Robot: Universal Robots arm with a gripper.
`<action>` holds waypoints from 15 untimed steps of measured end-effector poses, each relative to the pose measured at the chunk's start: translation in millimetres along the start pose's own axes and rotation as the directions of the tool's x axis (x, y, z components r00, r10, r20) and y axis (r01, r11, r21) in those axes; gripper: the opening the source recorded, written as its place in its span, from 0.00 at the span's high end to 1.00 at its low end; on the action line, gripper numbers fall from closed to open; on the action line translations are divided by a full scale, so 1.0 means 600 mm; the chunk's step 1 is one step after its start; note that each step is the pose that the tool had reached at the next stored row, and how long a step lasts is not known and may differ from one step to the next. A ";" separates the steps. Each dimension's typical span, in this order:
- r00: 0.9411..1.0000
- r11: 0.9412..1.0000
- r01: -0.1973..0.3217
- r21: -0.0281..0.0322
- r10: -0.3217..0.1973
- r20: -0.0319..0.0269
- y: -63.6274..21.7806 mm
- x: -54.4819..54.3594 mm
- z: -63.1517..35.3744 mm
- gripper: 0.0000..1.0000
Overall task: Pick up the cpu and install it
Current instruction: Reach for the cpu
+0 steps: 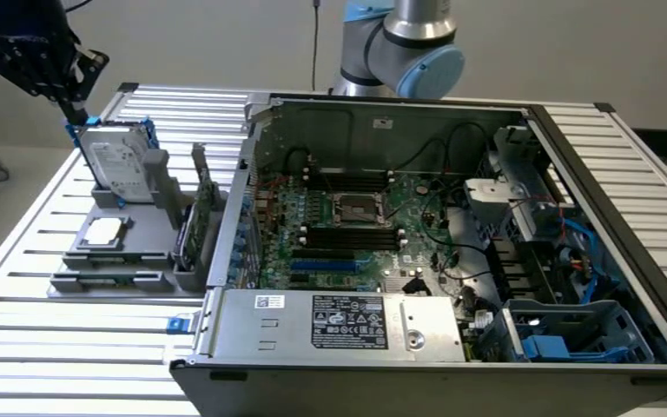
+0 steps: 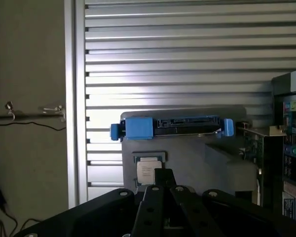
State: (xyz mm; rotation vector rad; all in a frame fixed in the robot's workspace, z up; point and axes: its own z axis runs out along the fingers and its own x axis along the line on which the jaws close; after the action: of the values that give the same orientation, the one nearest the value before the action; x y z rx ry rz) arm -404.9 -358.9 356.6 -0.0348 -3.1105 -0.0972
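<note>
Cpu point(image 1: 104, 230) unpicked, lying flat in the grey holder point(image 1: 136, 254), below the pincer point(image 1: 79, 113) and apart from it; not yet in the board socket point(image 1: 354, 208), far off sideways. Whole task seemingly left. Pincer clenched on nothing, hung high, tips down just above the upright hard drive point(image 1: 115, 156).
</note>
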 end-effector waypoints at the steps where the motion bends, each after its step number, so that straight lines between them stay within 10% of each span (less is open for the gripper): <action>1: 1.000 1.000 0.001 0.000 -0.001 0.000 -0.004 0.003 0.000 0.89; 15: 0.999 0.999 0.052 0.003 -0.052 -0.002 -0.014 0.009 0.000 0.89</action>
State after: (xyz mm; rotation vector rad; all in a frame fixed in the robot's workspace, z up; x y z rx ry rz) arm -410.2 -367.2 356.3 0.0461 -3.1100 -0.0939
